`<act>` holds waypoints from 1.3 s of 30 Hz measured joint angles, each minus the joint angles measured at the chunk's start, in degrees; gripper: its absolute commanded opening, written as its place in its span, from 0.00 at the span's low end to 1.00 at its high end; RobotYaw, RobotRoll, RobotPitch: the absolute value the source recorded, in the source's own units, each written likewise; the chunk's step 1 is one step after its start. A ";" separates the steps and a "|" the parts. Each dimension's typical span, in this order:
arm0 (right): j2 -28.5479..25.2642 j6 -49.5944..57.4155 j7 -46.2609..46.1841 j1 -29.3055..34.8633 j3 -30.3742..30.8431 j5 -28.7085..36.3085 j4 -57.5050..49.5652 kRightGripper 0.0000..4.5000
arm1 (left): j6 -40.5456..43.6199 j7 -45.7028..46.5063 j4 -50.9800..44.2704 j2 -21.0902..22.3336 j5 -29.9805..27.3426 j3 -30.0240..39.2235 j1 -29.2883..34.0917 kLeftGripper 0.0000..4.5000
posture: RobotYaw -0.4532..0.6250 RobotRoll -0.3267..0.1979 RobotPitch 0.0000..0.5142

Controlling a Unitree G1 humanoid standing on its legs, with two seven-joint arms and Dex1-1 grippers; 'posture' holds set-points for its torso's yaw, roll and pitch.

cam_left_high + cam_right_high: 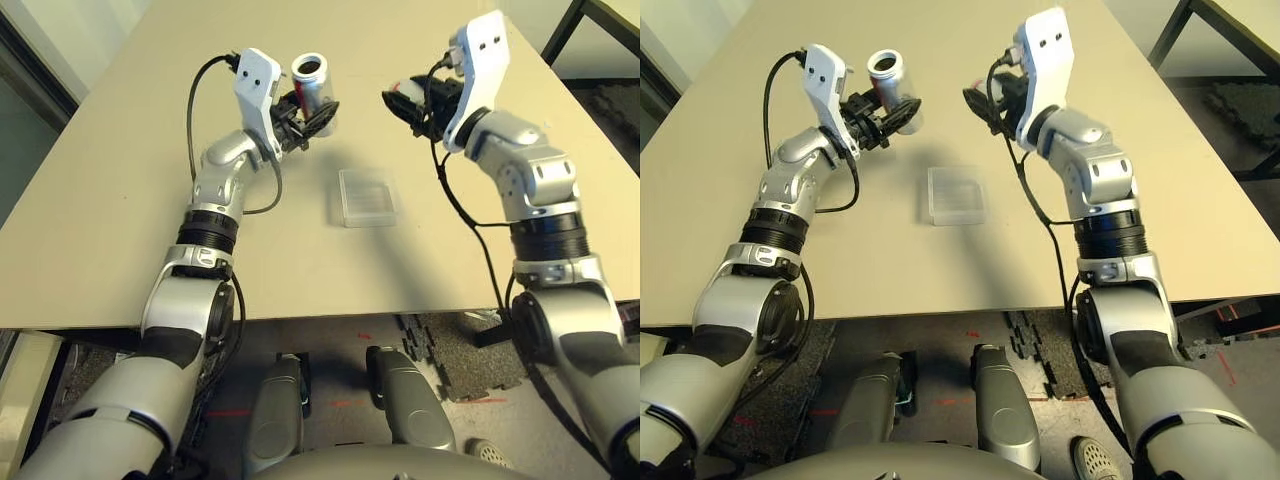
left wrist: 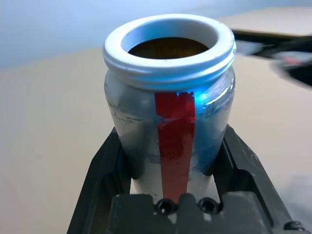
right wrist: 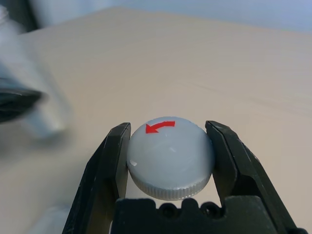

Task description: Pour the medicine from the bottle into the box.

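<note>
First inspector: Markings, operator: your bottle (image 2: 170, 112) carries a vertical red stripe (image 2: 175, 141), and your cap (image 3: 170, 161) bears a red curved arrow (image 3: 160, 126) on its pale grey top.

Second inspector: And the grips?

First inspector: Your left gripper (image 2: 171, 130), upper left of centre in the left eye view, is closed on the bottle's sides; the bottle's mouth is uncapped. Your right gripper (image 3: 167, 125), upper right, is closed on the cap's rim.

Second inspector: Box and medicine?

First inspector: Your clear box (image 1: 368, 198) sits near the centre of the frame, flat on the table. The bottle's interior looks dark brown; I cannot tell the medicine apart in it.

Second inspector: Surroundings?

First inspector: Your table (image 1: 130, 230) is plain beige. Grey flooring (image 1: 340, 350) with red marks lies below; a perforated shoe (image 1: 488, 452) shows lower right.
</note>
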 measured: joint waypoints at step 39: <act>-7.71 7.21 -1.63 8.60 -3.46 -2.30 -4.28 1.00 | -6.62 10.76 15.08 0.20 2.93 3.37 -0.67 0.54 | 0.29 0.62 0.28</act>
